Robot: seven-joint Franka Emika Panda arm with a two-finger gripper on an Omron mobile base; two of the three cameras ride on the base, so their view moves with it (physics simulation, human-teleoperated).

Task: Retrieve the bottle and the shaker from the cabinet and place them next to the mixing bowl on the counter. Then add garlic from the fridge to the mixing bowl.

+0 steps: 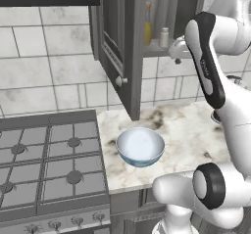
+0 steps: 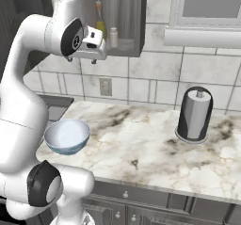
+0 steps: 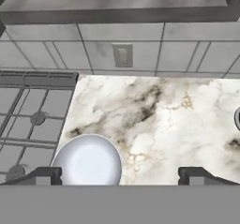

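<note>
Slender yellow bottle [image 1: 147, 26] beside small pale cylindrical shaker [image 1: 164, 37] on cabinet shelf [image 1: 158, 49]

The mixing bowl [image 1: 140, 146] sits on the marble counter [image 1: 186, 130] near its left edge, close to the front, just beside the stove [image 1: 49, 159]. Above it, the cabinet [image 1: 147, 27] door [image 1: 117, 47] stands open. On the cabinet shelf, the yellow bottle [image 1: 147, 27] stands upright near the shelf's left end, with the small pale shaker [image 1: 164, 37] just beside it. The white arm [image 1: 215, 81] rises along the counter's right side.
</note>
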